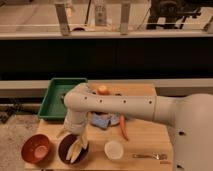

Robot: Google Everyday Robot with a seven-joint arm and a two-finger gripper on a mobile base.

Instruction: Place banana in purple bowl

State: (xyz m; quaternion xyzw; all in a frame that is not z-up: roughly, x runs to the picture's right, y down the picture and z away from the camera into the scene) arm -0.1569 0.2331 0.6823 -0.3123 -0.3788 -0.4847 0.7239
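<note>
The pale yellow banana [75,149] lies inside the dark purple bowl [64,148] at the front left of the wooden table. My gripper [75,134] hangs at the end of the white arm just above the bowl's far rim, right over the banana's upper end. The arm hides the part of the table behind the bowl.
An orange-red bowl [36,148] sits left of the purple bowl. A small white bowl [114,149] stands to its right. A thin orange carrot [122,127], a blue cloth [102,120], an orange fruit [102,90], a green tray [57,97] and cutlery [150,156] are on the table.
</note>
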